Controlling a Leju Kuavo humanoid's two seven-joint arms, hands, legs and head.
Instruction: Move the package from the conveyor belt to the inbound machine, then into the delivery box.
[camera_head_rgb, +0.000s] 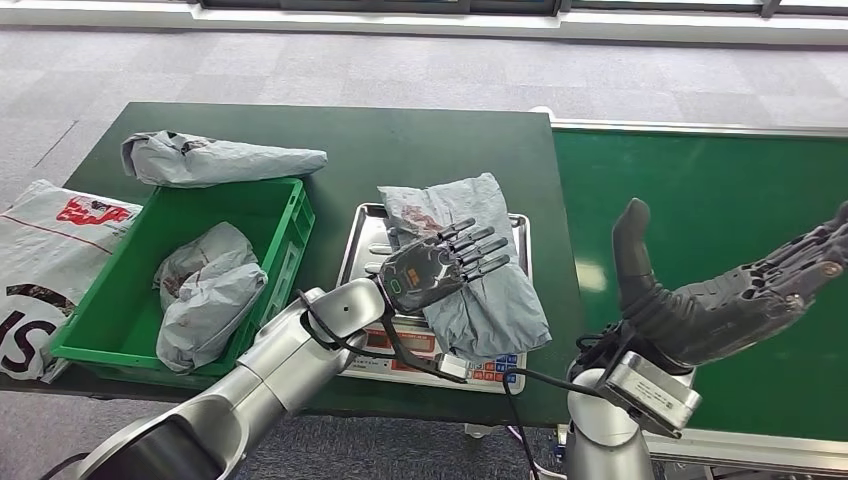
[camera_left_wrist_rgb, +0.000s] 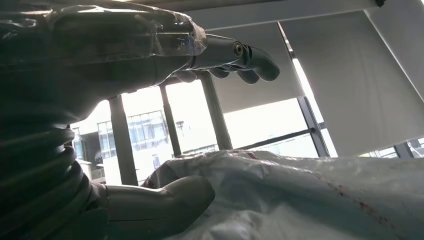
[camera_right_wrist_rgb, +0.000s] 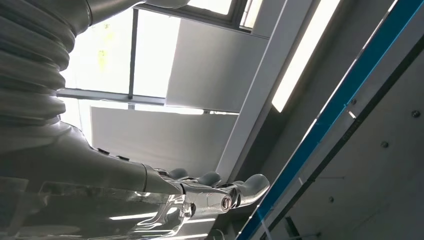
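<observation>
Resting under the spread, flat left robot hand (camera_head_rgb: 437, 266) on the inbound machine (camera_head_rgb: 365, 228), grey package (camera_head_rgb: 480, 300) not gripped; delivery box (camera_head_rgb: 290, 205) beyond still ahead; right robot hand (camera_head_rgb: 735, 300) open, empty over conveyor belt (camera_head_rgb: 700, 200).

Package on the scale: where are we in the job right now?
First leg looks done: the package lies on the scale, off the belt. In hand: the left hand is over it, fingers spread, no grip visible. The right hand is open and empty above the belt. Left: moving it into the bin, which holds two packages.
</observation>
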